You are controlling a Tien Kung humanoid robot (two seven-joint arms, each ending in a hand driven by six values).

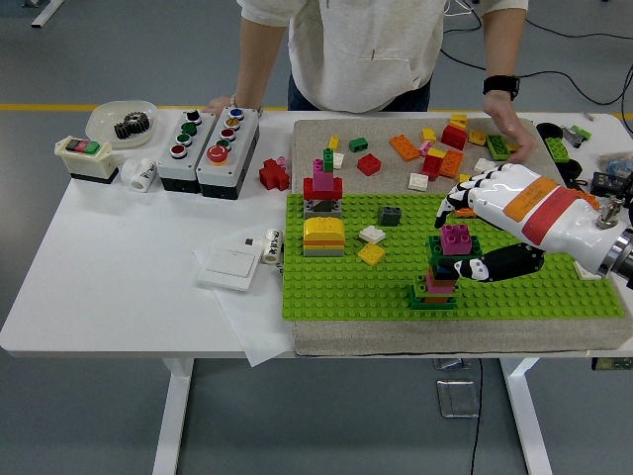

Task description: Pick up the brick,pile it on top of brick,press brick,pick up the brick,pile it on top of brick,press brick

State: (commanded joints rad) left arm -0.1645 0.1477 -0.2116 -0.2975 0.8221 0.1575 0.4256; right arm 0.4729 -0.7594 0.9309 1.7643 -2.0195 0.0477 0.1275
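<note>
You have one view only — the head camera, set high on the robot's side of the worktop (99, 287) and looking forward and down across it. The near edge runs along the lower part of the picture, with the legs and grey floor below it. The far edge lies near the top, where a person (361, 49) stands. The whole worktop fits in — a middling distance, not close.
</note>
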